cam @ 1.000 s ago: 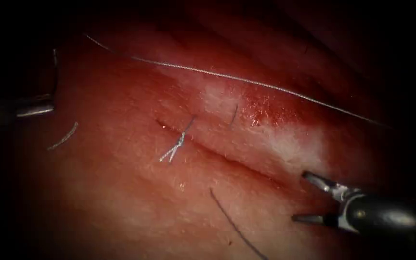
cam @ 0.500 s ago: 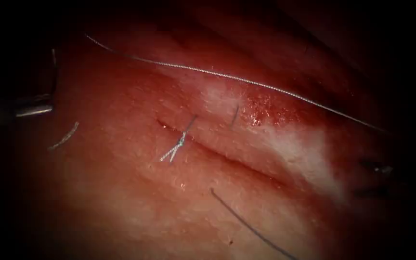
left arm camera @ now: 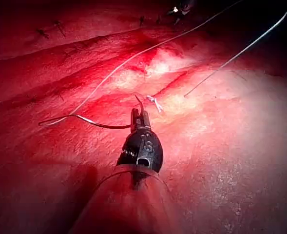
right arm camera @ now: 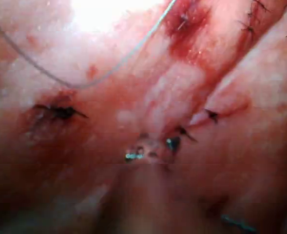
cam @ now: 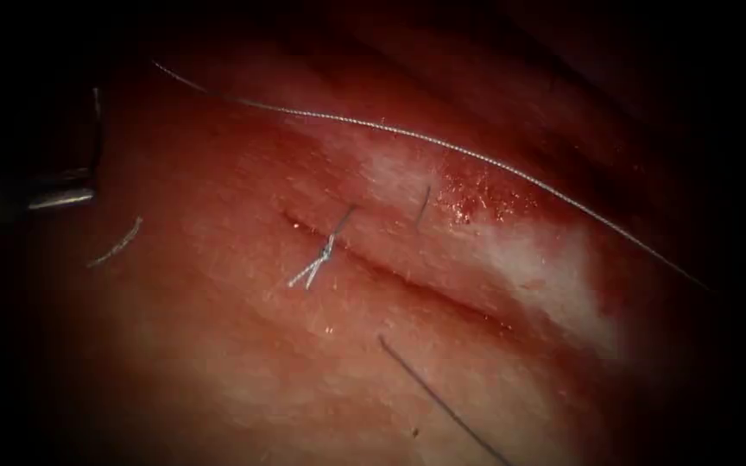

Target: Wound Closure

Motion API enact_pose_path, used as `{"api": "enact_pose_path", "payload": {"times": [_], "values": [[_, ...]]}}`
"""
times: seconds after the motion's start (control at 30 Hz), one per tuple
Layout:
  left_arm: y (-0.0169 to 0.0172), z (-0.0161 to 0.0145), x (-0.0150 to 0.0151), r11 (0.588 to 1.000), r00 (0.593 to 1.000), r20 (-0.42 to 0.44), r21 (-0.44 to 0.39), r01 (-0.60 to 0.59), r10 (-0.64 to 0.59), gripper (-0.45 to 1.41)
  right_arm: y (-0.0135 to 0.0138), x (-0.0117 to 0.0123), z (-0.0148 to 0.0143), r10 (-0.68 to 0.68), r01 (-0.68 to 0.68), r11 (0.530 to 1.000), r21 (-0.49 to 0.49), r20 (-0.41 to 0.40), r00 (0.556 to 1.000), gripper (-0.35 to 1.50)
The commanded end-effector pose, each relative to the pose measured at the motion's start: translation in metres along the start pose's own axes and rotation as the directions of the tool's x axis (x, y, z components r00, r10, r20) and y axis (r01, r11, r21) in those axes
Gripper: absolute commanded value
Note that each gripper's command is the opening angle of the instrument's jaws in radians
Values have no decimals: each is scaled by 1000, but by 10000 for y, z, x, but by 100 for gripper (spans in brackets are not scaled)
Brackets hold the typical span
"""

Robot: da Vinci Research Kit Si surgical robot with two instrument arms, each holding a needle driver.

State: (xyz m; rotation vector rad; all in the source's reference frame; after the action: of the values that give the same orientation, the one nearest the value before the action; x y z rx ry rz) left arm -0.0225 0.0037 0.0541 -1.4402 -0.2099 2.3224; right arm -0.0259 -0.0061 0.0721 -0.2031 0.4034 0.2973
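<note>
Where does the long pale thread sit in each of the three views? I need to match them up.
Endoscope view: the thread crosses the tissue beyond the cut, from upper left to the right edge.
Left wrist view: it runs from a loop beside the left tool, which grips the needle, away past the cut.
Right wrist view: it curves over pale tissue.
Shared landmark: the knot on the cut, in the endoscope and left wrist views.

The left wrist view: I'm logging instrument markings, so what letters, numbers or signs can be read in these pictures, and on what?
"S": a single raised character, which could also be an 8, on the dark wrist housing of the left pincer.
The tissue, the thread and the knot at the cut carry no text.
</note>
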Motion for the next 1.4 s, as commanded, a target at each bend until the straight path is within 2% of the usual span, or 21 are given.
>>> {"api": "enact_pose_path", "payload": {"times": [0.03,0.07,0.13,0.2,0.3,0.4,0.43,0.47,0.53,0.57,0.67,0.7,0.87,1.03,1.13,1.3,1.4], "values": [[4,7,-5,1000,1000,1,-1,1,-1,-45,20,16,-11,22,-24,999,-23,-68,997,22],[4,7,-5,1000,1000,1,-1,1,-1,-45,26,23,-18,31,-33,999,-28,-83,996,24],[4,7,-5,1000,1000,1,-1,1,-1,-45,44,66,-43,144,-149,989,-16,-175,974,63],[4,7,-5,1000,1000,1,-1,1,-1,-45,44,92,-51,206,-203,978,37,-250,946,66],[5,7,-5,1000,1000,-1,-3,1,-1,-45,31,134,-57,264,-242,964,108,-309,914,73],[5,8,-5,1000,1000,0,-2,2,-2,-45,7,179,-54,368,-313,927,206,-344,864,71],[6,9,-4,1000,1000,-2,-4,2,-2,-45,-11,210,-49,457,-359,883,303,-375,807,63],[7,10,-4,1000,1000,-3,-6,2,-2,-45,-25,235,-44,501,-382,858,342,-400,767,51],[7,11,-4,1000,1000,-2,-9,2,-2,-45,-40,263,-37,549,-408,828,383,-409,729,44],[8,12,-4,1000,1000,-3,-11,1,-1,-45,-53,289,-27,581,-425,807,411,-416,700,42],[8,12,-4,1000,1000,-1,-13,1,-1,-45,-65,316,-13,631,-453,768,453,-415,656,41],[9,13,-4,1000,1000,-1,-13,1,-1,-45,-74,332,0,649,-459,753,471,-422,633,39],[12,19,-5,1000,1000,0,-19,-2,2,-45,-98,360,37,701,-477,705,525,-414,580,42],[15,23,-5,1000,1000,2,-26,-5,5,-45,-107,374,54,753,-508,653,562,-415,510,37],[15,23,-5,1000,1000,2,-26,-6,6,-45,-107,382,58,768,-524,638,564,-421,482,34],[15,22,-6,1000,1000,1,-27,-6,6,-45,-109,397,84,782,-553,623,554,-418,462,39],[15,22,-6,1000,1000,1,-27,-6,6,-45,-109,397,98,780,-559,626,544,-410,473,46]]}}
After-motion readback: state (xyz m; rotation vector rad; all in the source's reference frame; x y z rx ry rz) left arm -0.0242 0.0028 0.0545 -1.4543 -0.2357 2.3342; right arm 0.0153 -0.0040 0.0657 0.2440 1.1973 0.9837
